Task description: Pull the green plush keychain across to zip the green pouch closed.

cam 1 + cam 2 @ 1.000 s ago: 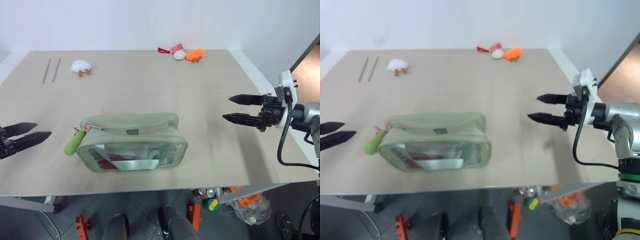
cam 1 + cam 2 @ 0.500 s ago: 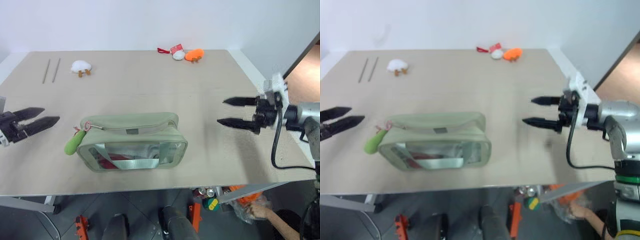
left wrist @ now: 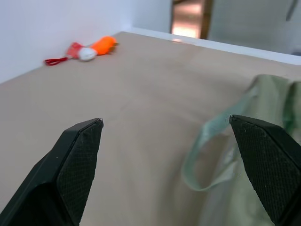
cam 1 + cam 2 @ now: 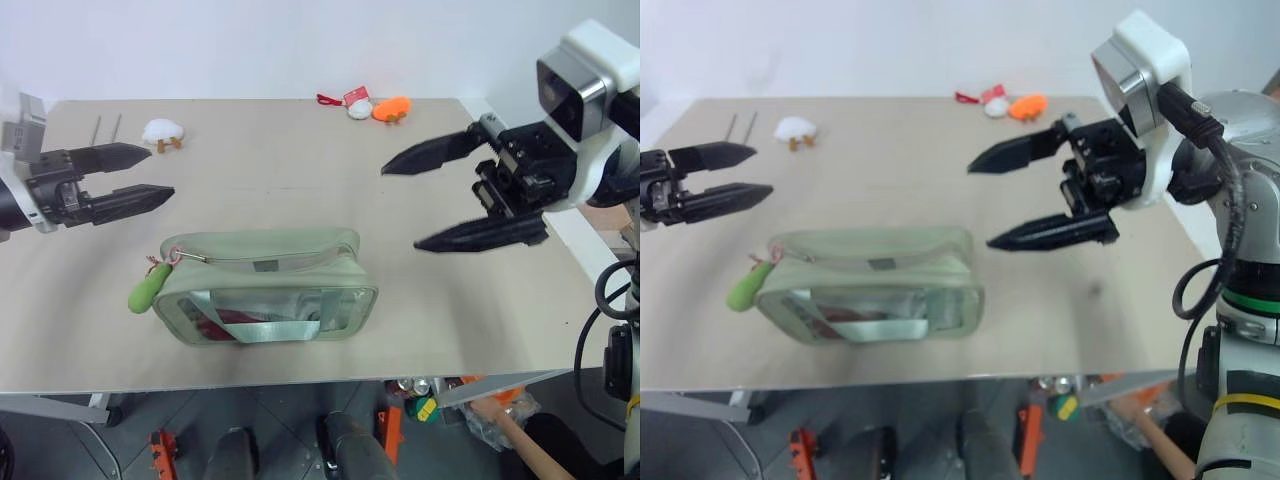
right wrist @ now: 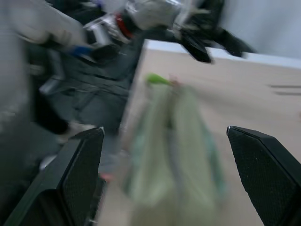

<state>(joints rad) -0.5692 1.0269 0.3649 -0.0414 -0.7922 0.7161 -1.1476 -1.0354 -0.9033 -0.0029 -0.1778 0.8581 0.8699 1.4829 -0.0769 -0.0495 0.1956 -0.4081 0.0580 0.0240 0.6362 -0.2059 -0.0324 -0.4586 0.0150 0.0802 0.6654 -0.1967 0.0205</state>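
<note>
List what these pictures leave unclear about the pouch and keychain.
- Green pouch contents: eye views show red shapes behind the clear panel, unidentifiable.
- Zipper slider position: too small in the eye views.
- Green plush keychain clip: too small; right wrist view is motion-blurred.
- Left wrist view: pouch cut off by the frame edge.

A pale beige table (image 4: 420, 320) carries everything. The green pouch (image 4: 265, 285) lies near its front edge, left of the middle, clear side panel facing forward. The green plush keychain (image 4: 146, 288) hangs from the zipper at the pouch's left end. At the far edge lie an orange plush toy (image 4: 390, 108) with a small white-and-red thing (image 4: 352, 104) touching it, a white plush toy (image 4: 162, 132) farther left, and two thin grey rods (image 4: 105, 130) side by side
</note>
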